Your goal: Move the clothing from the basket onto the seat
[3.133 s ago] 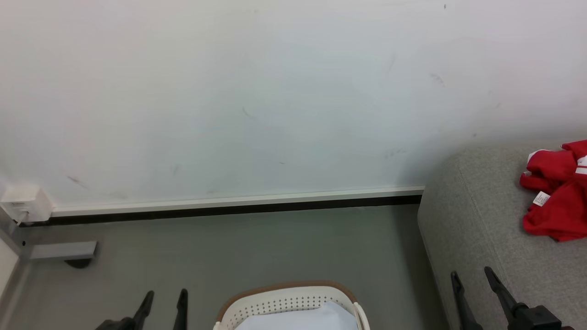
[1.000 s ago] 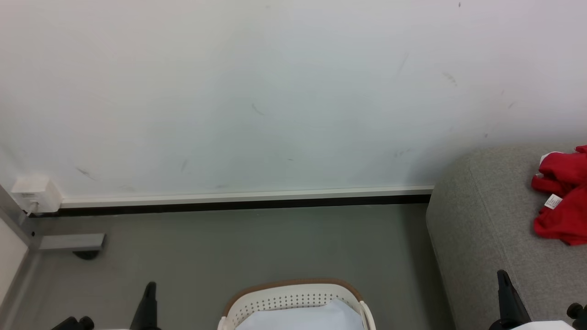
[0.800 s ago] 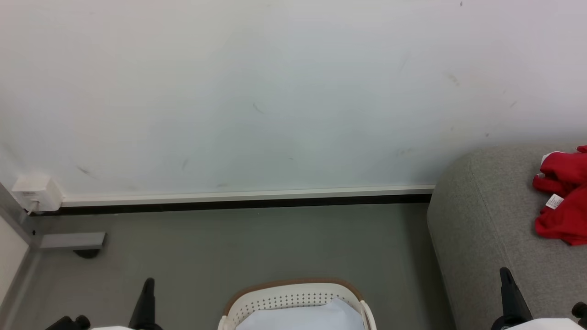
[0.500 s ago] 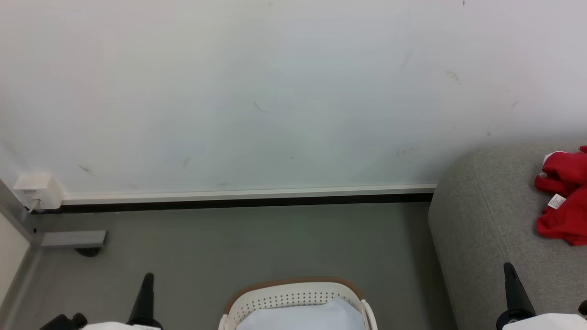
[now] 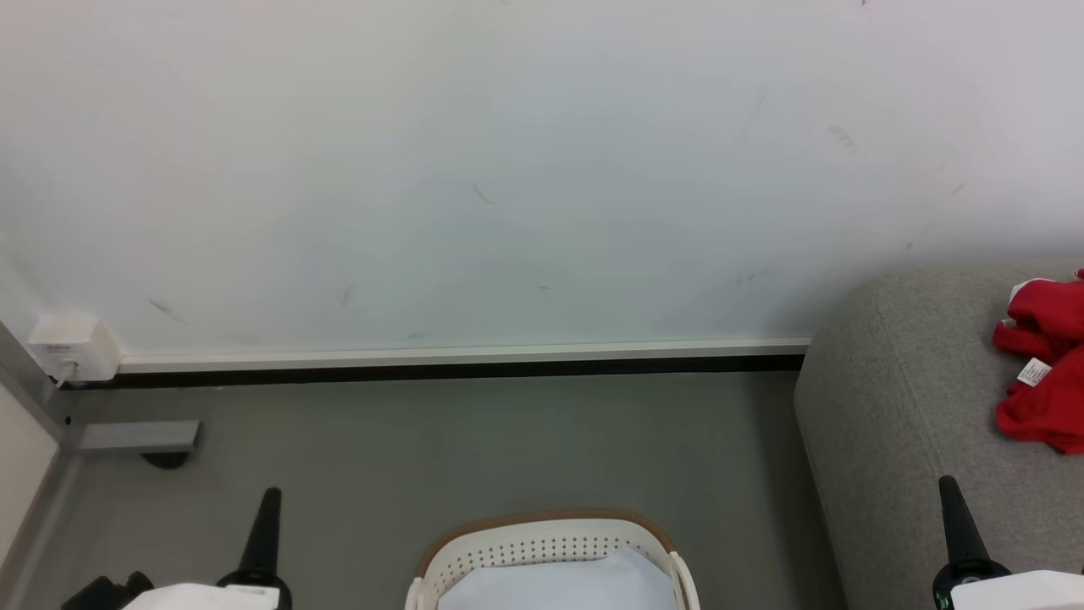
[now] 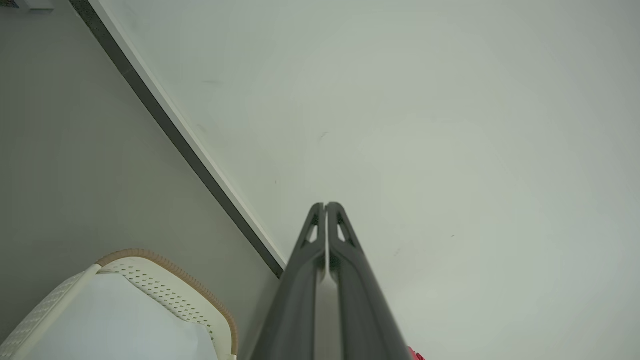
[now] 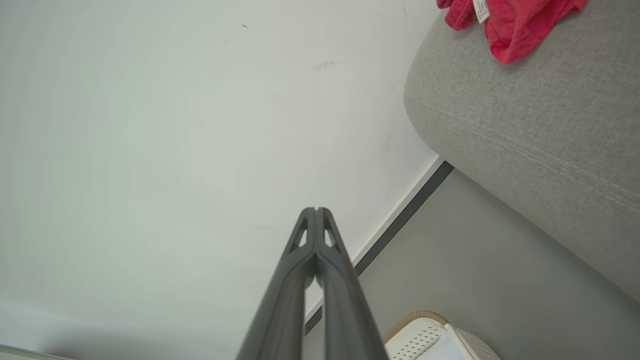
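Lying crumpled on the grey seat (image 5: 898, 407), the red jersey clothing (image 5: 1043, 377) sat well apart from the cream laundry basket (image 5: 542, 551), which held a pale sheet (image 5: 559, 590). The left gripper (image 5: 270, 498) and right gripper (image 5: 948, 487) flanked it, fingers pressed together, empty.

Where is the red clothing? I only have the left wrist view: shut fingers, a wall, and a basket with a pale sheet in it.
Observer: The red clothing lies on the grey seat, to the robot's right of the basket.
Operator: Is the right gripper holding any of it?
Observer: No. The right gripper is shut on nothing and points toward the wall, apart from the clothing.
Operator: How does the clothing lie?
Observer: Crumpled on the seat's top, back from its rounded corner, with a small white tag showing.
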Available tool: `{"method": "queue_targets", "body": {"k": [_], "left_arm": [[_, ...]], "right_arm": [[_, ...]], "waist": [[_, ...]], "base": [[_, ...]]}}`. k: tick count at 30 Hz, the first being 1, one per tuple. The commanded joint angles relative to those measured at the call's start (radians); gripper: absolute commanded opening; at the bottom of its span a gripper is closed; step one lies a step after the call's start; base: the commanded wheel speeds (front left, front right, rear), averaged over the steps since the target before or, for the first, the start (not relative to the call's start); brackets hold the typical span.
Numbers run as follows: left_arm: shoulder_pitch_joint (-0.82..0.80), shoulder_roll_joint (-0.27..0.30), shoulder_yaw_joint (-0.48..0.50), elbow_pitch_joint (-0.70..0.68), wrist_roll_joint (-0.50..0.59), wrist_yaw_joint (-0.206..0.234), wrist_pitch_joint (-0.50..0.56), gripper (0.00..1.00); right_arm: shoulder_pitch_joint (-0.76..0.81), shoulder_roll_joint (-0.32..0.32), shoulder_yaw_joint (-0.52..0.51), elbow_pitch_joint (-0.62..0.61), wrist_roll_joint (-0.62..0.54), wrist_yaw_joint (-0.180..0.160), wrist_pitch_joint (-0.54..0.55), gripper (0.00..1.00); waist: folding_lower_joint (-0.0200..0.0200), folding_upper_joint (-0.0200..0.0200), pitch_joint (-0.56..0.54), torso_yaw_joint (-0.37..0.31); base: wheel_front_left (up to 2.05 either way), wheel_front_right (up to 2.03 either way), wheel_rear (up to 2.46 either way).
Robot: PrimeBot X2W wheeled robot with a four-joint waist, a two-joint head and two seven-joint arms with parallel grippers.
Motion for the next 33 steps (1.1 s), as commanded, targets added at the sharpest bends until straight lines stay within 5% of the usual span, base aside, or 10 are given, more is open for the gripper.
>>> {"method": "queue_targets", "body": {"k": [1,33], "left_arm": [[-0.019,0.001,0.009,-0.014,-0.035,-0.001,0.011,0.0],[-0.041,-0.007,0.037,-0.054,-0.293,-0.002,0.081,0.0]], "right_arm": [[-0.023,-0.003,-0.008,-0.015,0.034,-0.002,0.009,0.0],[-0.038,-0.007,-0.041,-0.041,0.302,-0.002,0.075,0.0]], "waist": [[0.0,0.0,0.001,0.001],[-0.0001,0.0,0.015,0.014]], "base": [[0.0,0.0,0.0],[0.0,0.0,0.0]]}}
